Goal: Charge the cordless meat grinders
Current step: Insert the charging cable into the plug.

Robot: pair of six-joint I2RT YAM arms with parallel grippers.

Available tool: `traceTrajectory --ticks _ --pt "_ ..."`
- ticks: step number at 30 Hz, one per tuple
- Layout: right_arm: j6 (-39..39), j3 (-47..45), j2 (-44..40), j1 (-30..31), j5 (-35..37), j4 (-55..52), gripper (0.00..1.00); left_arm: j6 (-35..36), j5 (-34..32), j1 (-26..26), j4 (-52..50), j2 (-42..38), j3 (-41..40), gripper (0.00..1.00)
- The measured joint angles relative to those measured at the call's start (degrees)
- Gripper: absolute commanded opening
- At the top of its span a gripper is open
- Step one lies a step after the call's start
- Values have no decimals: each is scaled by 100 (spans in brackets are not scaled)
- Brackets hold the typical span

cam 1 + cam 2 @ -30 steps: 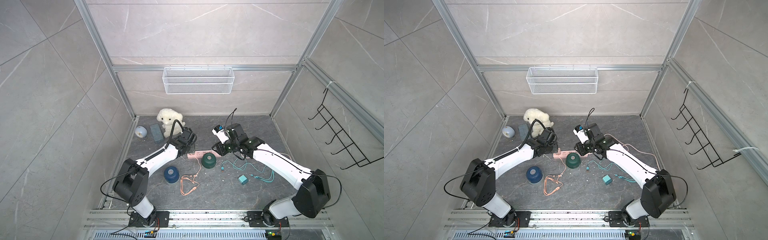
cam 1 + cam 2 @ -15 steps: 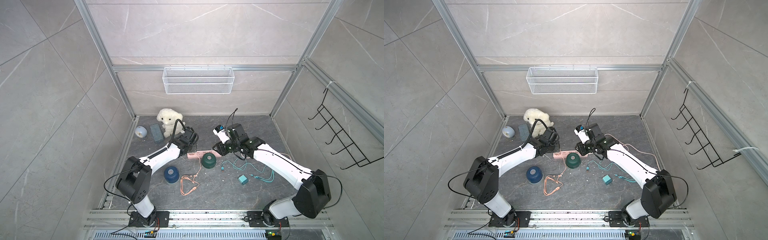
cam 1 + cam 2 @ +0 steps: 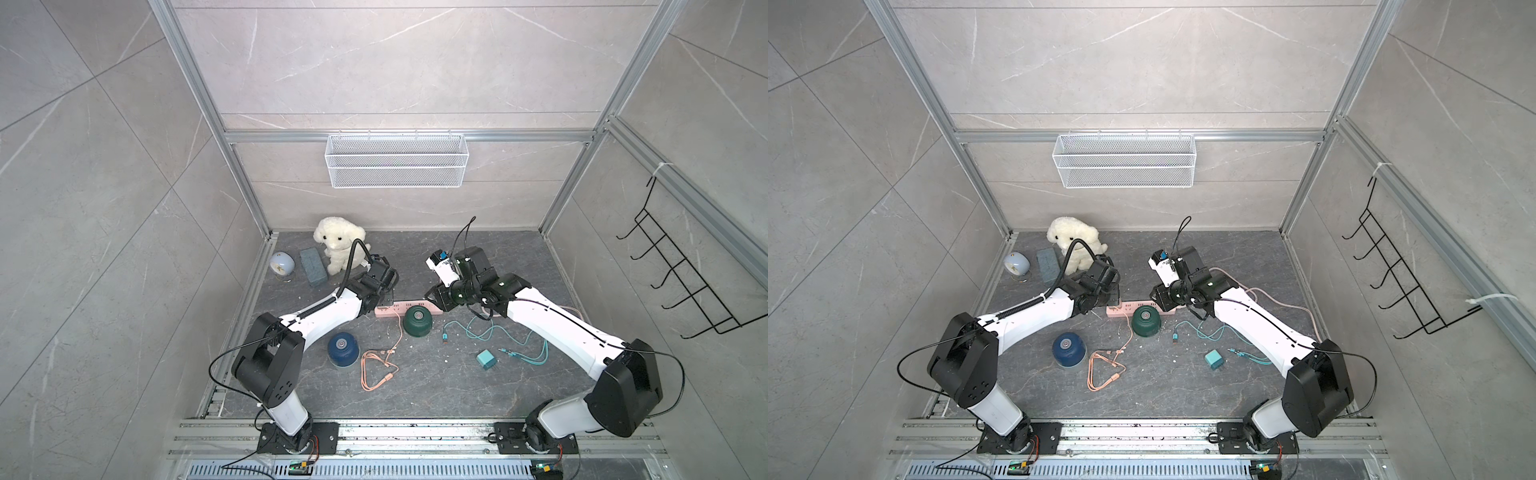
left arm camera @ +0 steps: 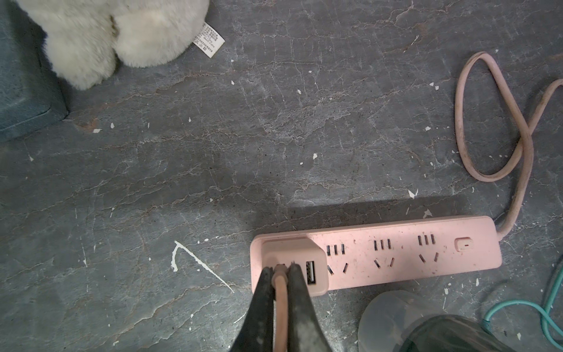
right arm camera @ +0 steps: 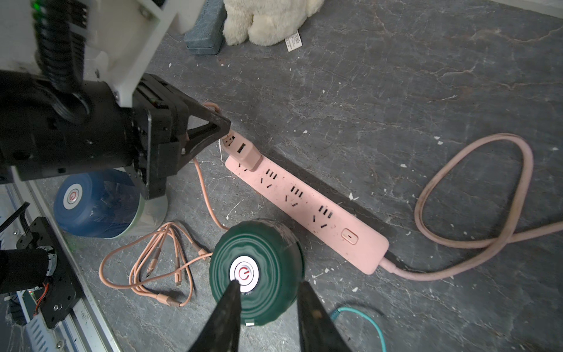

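1. Green grinder mid-surface, just beside pink power strip, at its 6 o'clock. Navy grinder at green's 8 o'clock. No cable seen in either.
2. Right gripper hovers over green, jaws spread, empty.
3. Left gripper pinches pink cable at the adapter, strip's 9 o'clock end.
4. Last second: nothing shifted, only the left arm re-posed. Likely supply end seated; device heads still loose.
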Motion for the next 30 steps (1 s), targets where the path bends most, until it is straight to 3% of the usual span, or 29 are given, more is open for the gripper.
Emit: traceTrajectory --ticks 17,30 --pt "48 -37 -48 0 -39 -15 32 -428 -1360 -603 1318 -181 -911 0" --pt "153 -98 -101 0 -175 -66 31 -632 -1792 -734 2225 -315 -1517 0"
